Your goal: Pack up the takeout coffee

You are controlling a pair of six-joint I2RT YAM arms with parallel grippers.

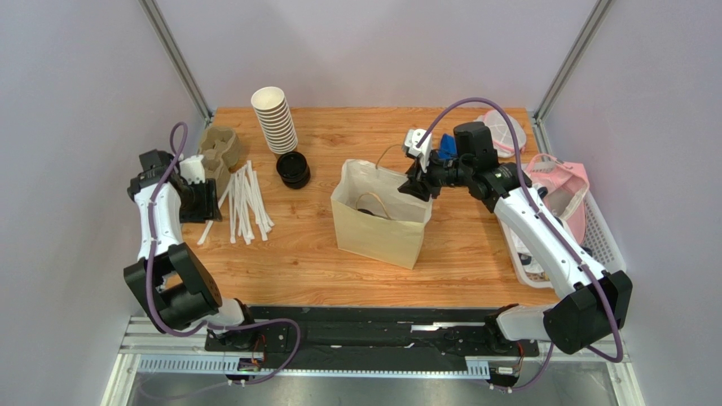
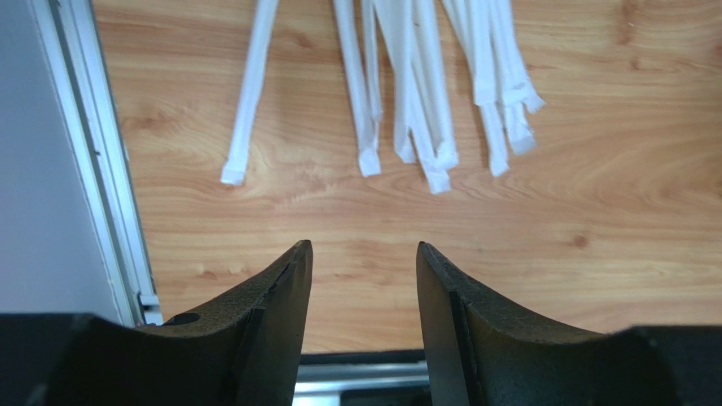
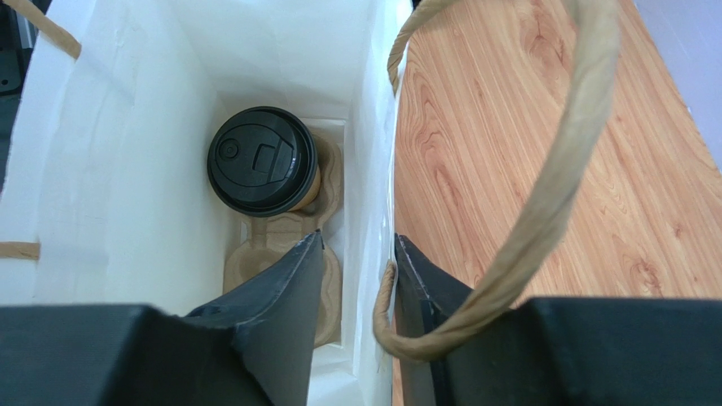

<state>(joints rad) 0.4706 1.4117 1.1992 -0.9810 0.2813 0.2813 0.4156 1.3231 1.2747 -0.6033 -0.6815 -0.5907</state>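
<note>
One takeout coffee (image 3: 263, 161), lid on, stands upright in a moulded pulp carrier (image 3: 280, 266) at the bottom of the paper bag (image 1: 377, 228), but a wrapped straw is still to go in. Right gripper (image 3: 358, 239) is at the bag's rim, fingers apart and straddling the side wall, one inside and one outside, clamped on nothing. A twisted paper handle (image 3: 559, 169) curves past the outer finger. Left gripper (image 2: 363, 246), well to the left of the bag above wrapped straws (image 2: 407, 85), has its fingers apart and empty. Left to do, by judgement: pick up a wrapped straw with the left gripper and put it in the bag, then clear the arms.
</note>
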